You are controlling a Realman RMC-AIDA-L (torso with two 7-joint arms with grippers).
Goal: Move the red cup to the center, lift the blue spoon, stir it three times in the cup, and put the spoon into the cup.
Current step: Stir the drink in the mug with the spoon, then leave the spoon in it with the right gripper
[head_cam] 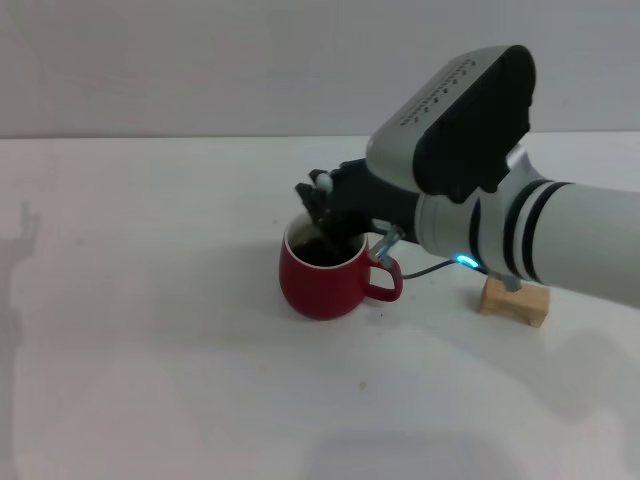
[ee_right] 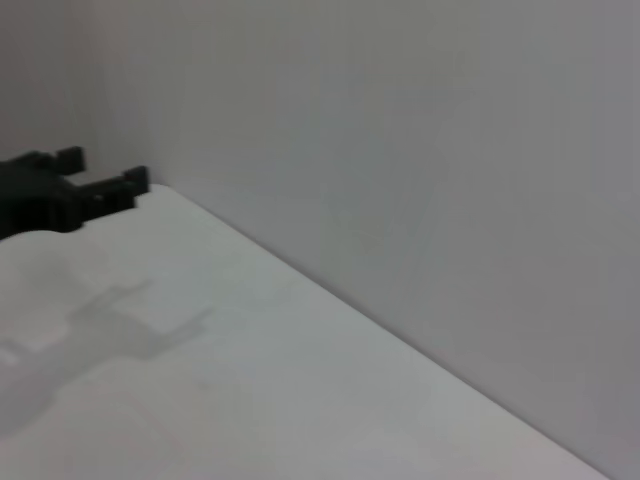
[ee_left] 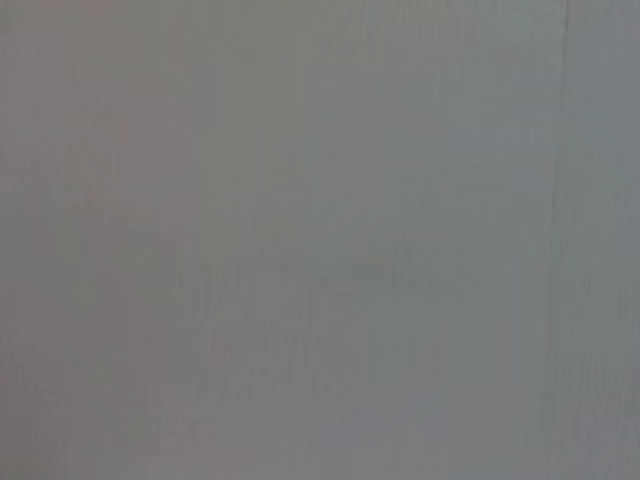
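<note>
red cup (head_cam: 322,277) stands mid-surface (head_cam: 150,330), handle toward wooden block (head_cam: 515,300) | right gripper (head_cam: 325,205) over cup's far rim, fingers clenched on blue spoon (head_cam: 323,184), tip down in the liquid, likely for stirring | left gripper fingers: open

Words: none can be read in any view.
Numbers: none can be read.
Right arm (head_cam: 560,240): a row of tiny dark marks runs along its grey top cover, too small to read.
Red cup (head_cam: 318,280): plain red, no label or brand.
Wooden block (head_cam: 514,300): plain, no writing.
Counter (head_cam: 150,350): plain white, no signs.
</note>
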